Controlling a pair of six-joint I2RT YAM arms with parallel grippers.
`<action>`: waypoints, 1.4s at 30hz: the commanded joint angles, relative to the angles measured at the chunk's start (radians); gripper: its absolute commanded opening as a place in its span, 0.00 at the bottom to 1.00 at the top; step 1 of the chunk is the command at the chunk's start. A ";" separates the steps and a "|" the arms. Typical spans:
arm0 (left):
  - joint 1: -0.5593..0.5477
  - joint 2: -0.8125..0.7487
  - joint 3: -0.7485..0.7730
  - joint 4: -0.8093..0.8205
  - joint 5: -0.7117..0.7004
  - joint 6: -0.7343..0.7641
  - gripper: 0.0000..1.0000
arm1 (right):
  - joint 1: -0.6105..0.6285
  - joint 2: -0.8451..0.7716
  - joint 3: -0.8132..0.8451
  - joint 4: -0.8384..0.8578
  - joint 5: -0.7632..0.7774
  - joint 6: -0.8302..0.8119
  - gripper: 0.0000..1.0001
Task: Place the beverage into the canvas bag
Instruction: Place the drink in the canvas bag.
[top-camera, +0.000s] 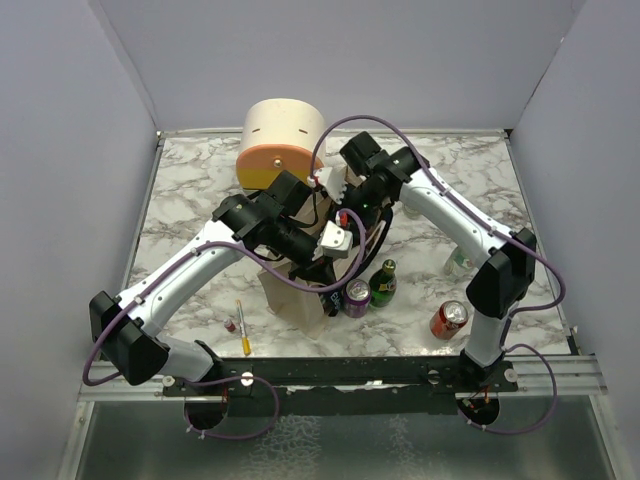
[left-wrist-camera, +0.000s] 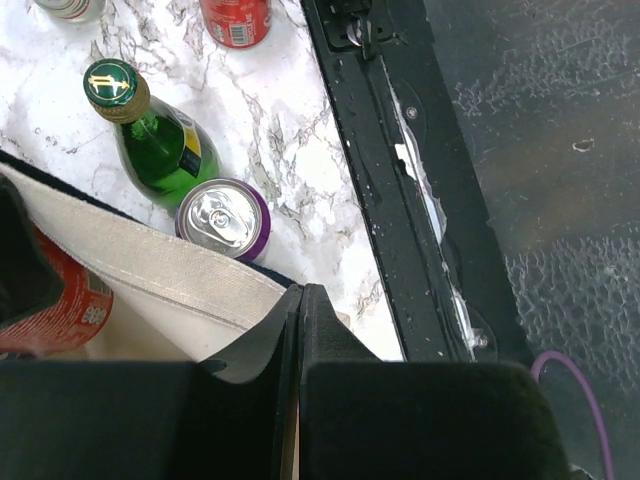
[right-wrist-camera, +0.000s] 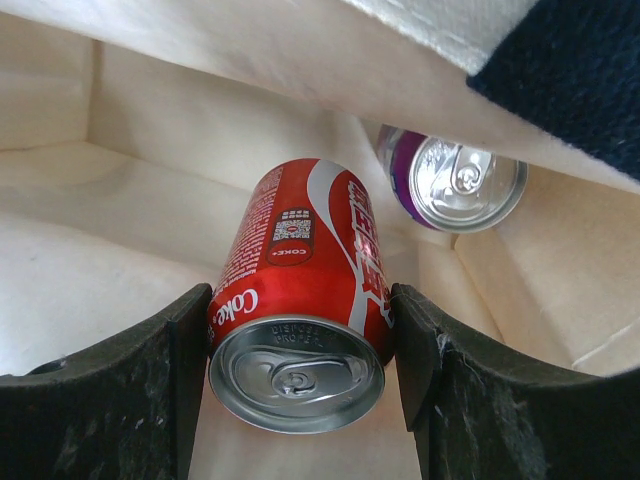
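The beverage is a red Coke can and my right gripper is shut on it, one finger on each side. The can hangs top-up inside the beige canvas bag. The left wrist view shows the same red can within the bag. My left gripper is shut on the bag's rim, with a sliver of cloth between the fingers. From above, the bag stands at the table's middle front, and both arms meet over its mouth.
A purple can and a green bottle stand just right of the bag. Another red can stands at the front right. A cream-and-orange drawer box sits behind. A yellow pen lies front left.
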 joint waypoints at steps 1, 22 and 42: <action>-0.008 -0.017 0.005 0.003 0.007 0.037 0.00 | 0.007 -0.013 -0.028 -0.033 0.112 0.016 0.01; -0.006 -0.024 -0.020 0.002 -0.026 0.061 0.00 | -0.017 0.033 -0.100 0.102 0.237 0.051 0.01; 0.015 -0.013 -0.026 0.009 -0.016 0.067 0.00 | -0.017 0.013 -0.325 0.261 0.281 0.021 0.11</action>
